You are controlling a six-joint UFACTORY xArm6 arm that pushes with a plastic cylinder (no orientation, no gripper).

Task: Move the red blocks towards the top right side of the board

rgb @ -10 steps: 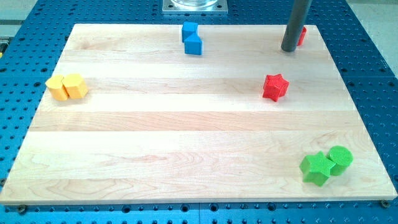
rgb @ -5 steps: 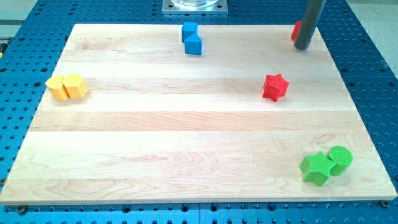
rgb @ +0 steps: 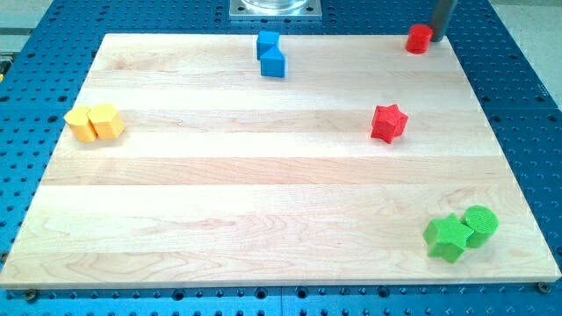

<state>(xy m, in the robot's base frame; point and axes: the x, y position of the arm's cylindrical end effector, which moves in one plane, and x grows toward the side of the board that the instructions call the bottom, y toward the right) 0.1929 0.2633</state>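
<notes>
Our tip (rgb: 436, 39) stood at the table's (rgb: 263, 202) top right corner, just to the right of the red cylinder (rgb: 419, 39) and seemingly touching it, though the rod partly hid the contact. We carried no hand, only the dark rod. The red star (rgb: 388, 122) lay well below, right of the view's centre. The table was pale, grained wood; the blocks looked matte. Two blue blocks (rgb: 271, 53) sat at the top, two yellow blocks (rgb: 94, 122) left, two green blocks (rgb: 461, 233) bottom right.

A blue perforated table (rgb: 527, 105) surrounds the wooden board (rgb: 263, 193).
</notes>
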